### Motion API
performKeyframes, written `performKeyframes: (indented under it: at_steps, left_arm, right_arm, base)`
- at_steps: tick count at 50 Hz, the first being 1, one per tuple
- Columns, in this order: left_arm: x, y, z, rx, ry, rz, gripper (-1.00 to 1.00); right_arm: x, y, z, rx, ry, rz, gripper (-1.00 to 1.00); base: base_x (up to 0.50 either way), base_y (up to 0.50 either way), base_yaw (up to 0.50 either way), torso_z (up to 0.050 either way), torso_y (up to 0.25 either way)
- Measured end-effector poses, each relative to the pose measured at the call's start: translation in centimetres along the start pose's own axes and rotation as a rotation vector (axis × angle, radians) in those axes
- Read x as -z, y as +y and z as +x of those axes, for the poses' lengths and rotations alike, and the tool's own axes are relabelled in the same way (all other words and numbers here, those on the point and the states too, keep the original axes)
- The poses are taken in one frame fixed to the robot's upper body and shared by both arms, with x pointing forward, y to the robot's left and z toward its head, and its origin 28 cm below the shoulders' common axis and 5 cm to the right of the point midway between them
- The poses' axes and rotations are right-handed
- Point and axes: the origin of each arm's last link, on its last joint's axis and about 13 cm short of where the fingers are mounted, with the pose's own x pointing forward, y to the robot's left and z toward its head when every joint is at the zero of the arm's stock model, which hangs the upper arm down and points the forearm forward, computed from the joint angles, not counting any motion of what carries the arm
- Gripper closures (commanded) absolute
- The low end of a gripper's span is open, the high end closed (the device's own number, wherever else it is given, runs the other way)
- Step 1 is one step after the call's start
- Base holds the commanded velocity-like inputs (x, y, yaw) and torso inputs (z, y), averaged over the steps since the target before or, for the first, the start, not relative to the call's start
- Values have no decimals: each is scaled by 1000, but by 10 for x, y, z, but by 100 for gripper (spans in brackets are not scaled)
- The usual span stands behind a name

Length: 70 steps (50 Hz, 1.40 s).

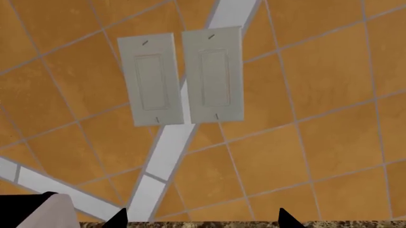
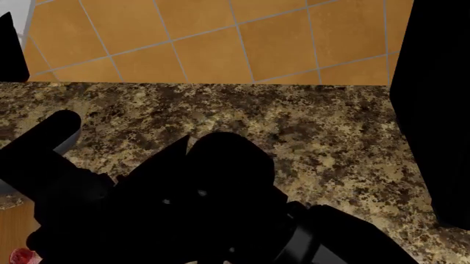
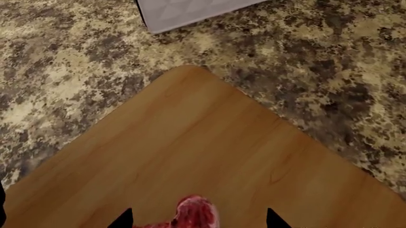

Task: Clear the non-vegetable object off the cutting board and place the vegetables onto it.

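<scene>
The steak (image 3: 194,213), red with white fat, lies on the light-brown wooden cutting board (image 3: 190,142). It sits between the two black fingertips of my right gripper (image 3: 198,220), which is open with gaps on both sides of the meat. In the head view a sliver of the cutting board (image 2: 9,220) and the steak (image 2: 22,257) show at the lower left under my black arms. My left gripper (image 1: 203,220) is open and empty, facing the tiled wall above the counter edge. The vegetables are out of view.
Speckled granite countertop (image 2: 316,126) surrounds the board. A white flat object (image 3: 190,10) lies just past the board's corner. Two grey switch plates (image 1: 184,76) are on the orange tiled wall. A tall black body (image 2: 433,110) stands at the counter's right.
</scene>
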Motion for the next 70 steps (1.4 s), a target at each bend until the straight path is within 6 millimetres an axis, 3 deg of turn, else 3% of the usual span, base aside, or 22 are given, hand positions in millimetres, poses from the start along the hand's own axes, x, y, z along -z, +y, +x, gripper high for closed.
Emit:
performKeyframes:
  at_steps: [20,21,39,70]
  left_arm:
    - [3,1,0,-3,3,0,-100]
    - [3,1,0,-3,3,-1,-100]
    - [1,4,-2,-11,-4,-6,-100]
    - [-8,4,-7,-15,-28,-6,-100]
  right_arm:
    - [6,-1,13,-35,2,7,-100]
    - [6,-1,13,-36,2,6,100]
    - [-3,8,5,-8,-20,-42,100]
    - [-47,26,-66,130,-159,-195,100]
  base:
    - [0,0,0,0,0]
    - [0,3,0,0,0]
    - [0,0,0,-1,0]
    - [0,0,0,0,0]
